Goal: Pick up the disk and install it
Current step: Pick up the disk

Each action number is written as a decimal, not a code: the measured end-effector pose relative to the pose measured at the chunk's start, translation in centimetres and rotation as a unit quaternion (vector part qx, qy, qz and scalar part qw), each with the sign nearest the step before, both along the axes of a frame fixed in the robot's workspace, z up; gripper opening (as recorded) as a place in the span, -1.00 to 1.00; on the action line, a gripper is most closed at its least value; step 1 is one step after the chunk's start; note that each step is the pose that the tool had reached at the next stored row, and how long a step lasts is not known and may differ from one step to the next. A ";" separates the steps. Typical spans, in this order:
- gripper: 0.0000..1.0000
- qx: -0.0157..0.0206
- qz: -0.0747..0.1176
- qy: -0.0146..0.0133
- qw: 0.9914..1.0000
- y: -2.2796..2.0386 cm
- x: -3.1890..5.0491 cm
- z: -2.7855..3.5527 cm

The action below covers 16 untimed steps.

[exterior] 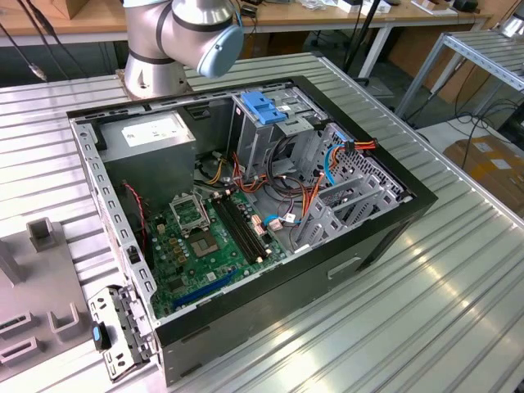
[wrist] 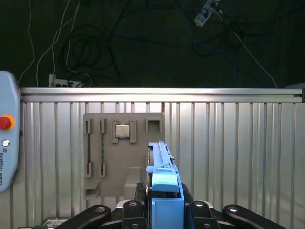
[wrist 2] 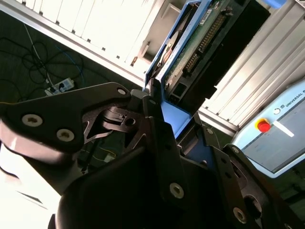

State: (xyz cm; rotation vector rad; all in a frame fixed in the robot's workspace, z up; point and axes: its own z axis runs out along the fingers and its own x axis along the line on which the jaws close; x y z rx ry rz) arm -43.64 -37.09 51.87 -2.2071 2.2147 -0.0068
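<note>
Between the black fingers (wrist 2: pixel 164 157) of the gripper (wrist: pixel 164 210) sits the disk (wrist: pixel 161 164), held on edge and reaching out past the fingertips. In both wrist views the gripper is closed onto its bright blue carrier rail. In the second wrist view the disk (wrist 2: pixel 200 43) shows its green circuit-board face and a row of connector pins.

It looks rigid and fairly dense for its size. The metal faces are probably slick, and the bare board and pins are easy to damage, so the plastic rail at the edges seems the right place to clamp. A knock or a drop would likely harm it.

The disk hangs above the grey parts fixture (wrist: pixel 107 162) on the ribbed metal worktop (wrist: pixel 238 152) and appears clear of it, though I cannot be sure from this angle. The wrist points down at the worktop, with a teach pendant (wrist: pixel 7 138) just beside the fixture. In the exterior view the arm's shoulder joint (exterior: pixel 188 33) stands behind the open computer case (exterior: pixel 270 315). Inside the case, the tall metal drive cage (exterior: pixel 274 139) with its blue latch (exterior: pixel 264 106) stands well apart from the fixture.
</note>
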 end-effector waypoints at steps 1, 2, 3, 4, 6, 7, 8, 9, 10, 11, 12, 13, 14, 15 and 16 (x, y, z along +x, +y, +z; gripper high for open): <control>-0.26 0.000 0.000 0.000 1.000 0.00 0.13 0.01; -0.26 0.000 0.000 0.000 1.000 0.00 0.30 0.00; -0.26 0.000 0.000 0.000 1.000 0.00 0.45 0.00; -0.26 0.000 0.000 0.000 1.000 0.00 0.59 0.01; -0.26 0.000 0.000 0.000 1.000 0.00 0.98 0.01; -0.26 0.000 0.000 0.000 1.000 0.00 1.22 0.00; -0.26 0.000 0.000 0.000 1.000 0.00 1.39 0.00; -0.26 0.000 0.000 0.000 1.000 0.00 1.64 0.00; -0.26 0.000 0.000 0.000 1.000 0.00 1.92 0.00; -0.26 0.000 0.000 0.000 1.000 0.00 2.08 0.00; -0.26 0.000 0.000 0.000 1.000 0.00 2.27 0.01; -0.26 0.000 0.000 0.000 1.000 0.00 2.42 0.00; -0.26 0.000 0.000 0.000 1.000 0.00 2.64 0.00; -0.26 0.000 0.000 0.000 1.000 0.00 2.91 0.01; -0.26 0.000 0.000 0.000 1.000 0.00 3.17 0.00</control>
